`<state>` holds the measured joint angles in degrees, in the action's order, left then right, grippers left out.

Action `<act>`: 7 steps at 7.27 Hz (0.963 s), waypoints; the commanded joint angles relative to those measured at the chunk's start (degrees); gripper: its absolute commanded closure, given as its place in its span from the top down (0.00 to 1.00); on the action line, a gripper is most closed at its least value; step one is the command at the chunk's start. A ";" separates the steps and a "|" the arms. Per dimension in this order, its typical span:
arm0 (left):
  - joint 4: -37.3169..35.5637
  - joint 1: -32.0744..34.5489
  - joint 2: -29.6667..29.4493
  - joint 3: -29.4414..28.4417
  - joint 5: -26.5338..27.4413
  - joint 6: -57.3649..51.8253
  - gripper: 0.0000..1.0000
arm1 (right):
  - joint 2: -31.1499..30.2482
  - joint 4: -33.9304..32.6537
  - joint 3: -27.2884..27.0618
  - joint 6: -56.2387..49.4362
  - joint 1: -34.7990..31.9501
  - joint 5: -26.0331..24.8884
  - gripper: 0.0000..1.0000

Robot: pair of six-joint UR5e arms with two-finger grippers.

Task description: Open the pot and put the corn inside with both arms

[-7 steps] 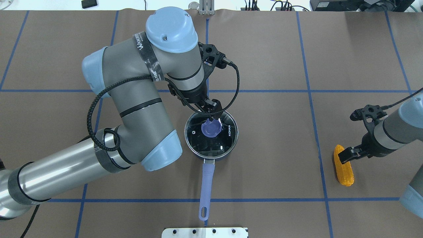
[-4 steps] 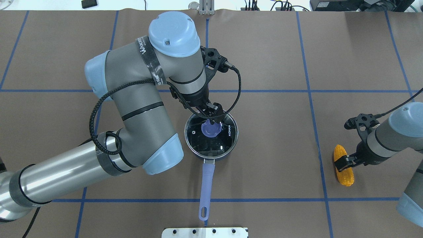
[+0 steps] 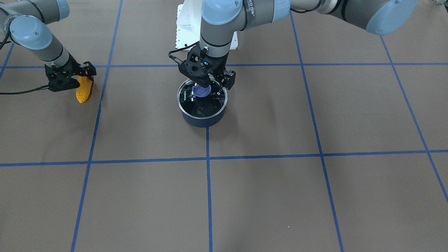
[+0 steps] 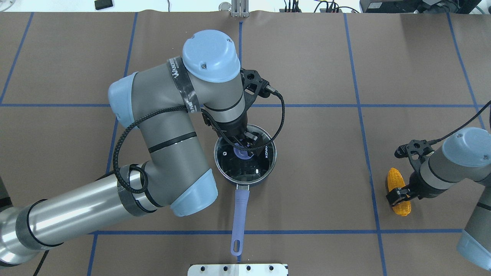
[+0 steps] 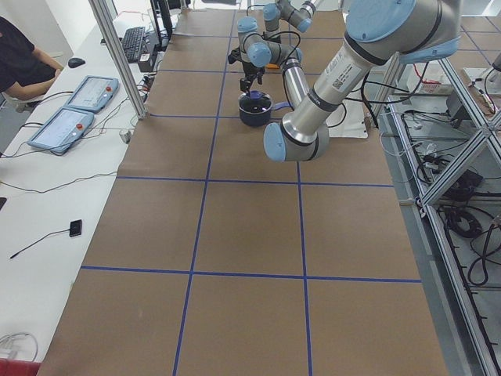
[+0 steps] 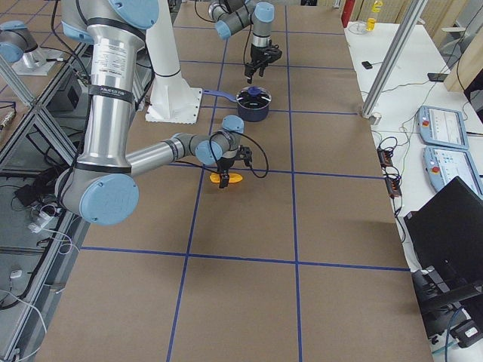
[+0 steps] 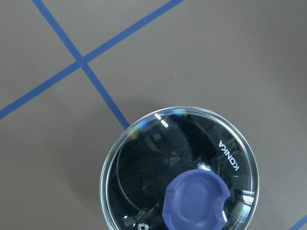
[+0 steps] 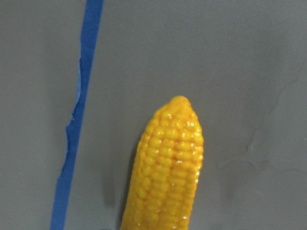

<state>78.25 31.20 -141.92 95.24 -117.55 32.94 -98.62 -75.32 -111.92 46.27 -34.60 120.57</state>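
Front-facing view: the pot [image 3: 202,120] stands at upper centre of the frame on the worktop [image 3: 280,196]. Its glass lid [image 3: 213,103] is seated on it, so nothing can go in until the lid comes off. That explains why the left end effector [image 3: 210,85] hangs straight down over the purple knob [image 3: 202,91]. Its jaws are spread, one finger standing clear of the knob on the frame's right, and nothing is pinched yet. At upper left the corn [image 3: 83,93] lies flat on the worktop, well apart from the pot. The right end effector [image 3: 78,78] sits low over the corn's upper part, placed to take it while the other arm deals with the lid.

Overhead view: at frame centre the left end effector covers most of the knob. The purple pot handle [image 4: 240,209] points toward the bottom edge, out of both arms' way. At the right edge a black finger crosses the corn's middle. Those jaws have not yet pressed onto it.

Side views: both grips are too small to judge. The corn rests on the worktop beneath the right arm's end effector.

Left wrist view: lid and knob fill the lower right, the lid flush with the rim. No fingers are in frame.

Right wrist view: the corn's tapered tip points up the frame, near a blue tape line [image 8: 76,120] at left. No fingers show.
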 commanded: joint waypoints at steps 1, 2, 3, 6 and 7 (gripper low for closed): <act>0.15 -2.19 0.15 -0.49 2.06 0.38 0.99 | 0.00 0.00 0.03 0.14 0.67 0.02 0.73; 0.24 -2.89 0.33 -0.58 2.06 0.38 0.99 | 0.00 0.00 0.03 0.14 1.28 -0.07 0.73; 0.24 -3.60 0.24 -1.02 2.06 0.46 0.99 | 0.00 0.00 0.21 0.14 1.64 -0.07 0.73; 1.55 -3.69 0.07 -2.16 2.06 0.46 0.99 | 0.53 0.00 0.21 0.05 1.55 0.19 0.29; 3.91 -3.69 0.07 -3.64 2.06 0.55 0.99 | 0.62 0.00 -0.14 -0.13 1.29 0.63 0.27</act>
<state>79.94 27.54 -141.84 93.03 -115.49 33.40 -98.16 -75.32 -111.76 46.31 -33.09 120.79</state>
